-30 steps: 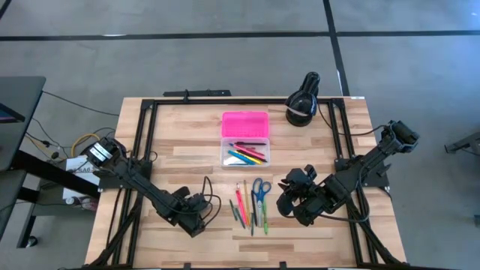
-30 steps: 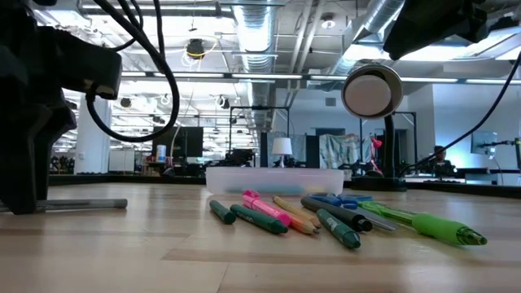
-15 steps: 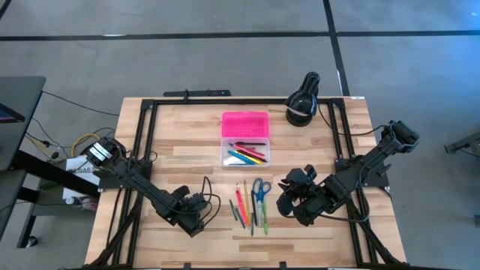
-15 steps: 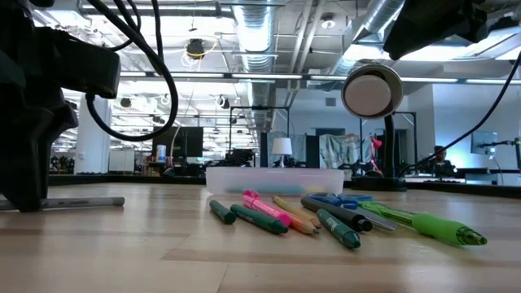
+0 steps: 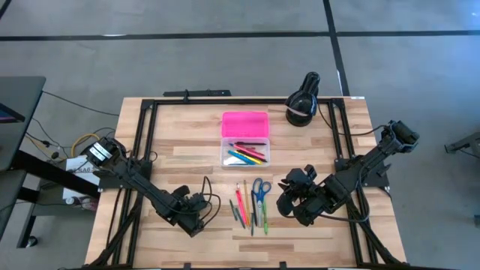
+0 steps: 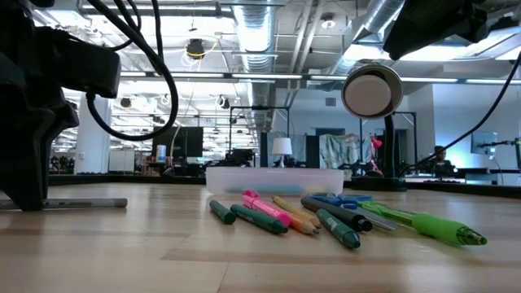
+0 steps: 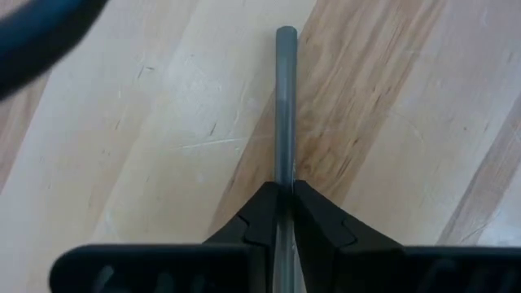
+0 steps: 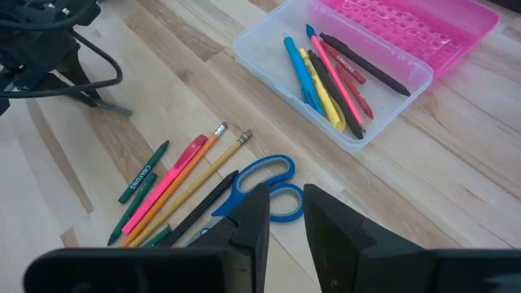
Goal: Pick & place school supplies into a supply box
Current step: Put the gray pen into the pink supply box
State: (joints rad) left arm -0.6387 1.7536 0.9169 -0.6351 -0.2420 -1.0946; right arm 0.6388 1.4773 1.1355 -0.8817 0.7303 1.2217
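**Left arm pinches a stray grey pen, off to the left of the pile**

The left gripper (image 7: 283, 213) sits low on the table (image 5: 187, 154), its fingers pressed onto a grey pen (image 7: 285, 106) whose long axis runs straight out ahead between them. The supply box (image 5: 244, 139), pink lid open and several supplies already inside, lies well apart from that pen, beyond the loose pens and blue scissors (image 8: 264, 183). The right gripper (image 8: 282, 213) hovers just beside the scissors, fingers parted on nothing. The left arm is plainly nearer the pen; the carry likely runs toward the box.
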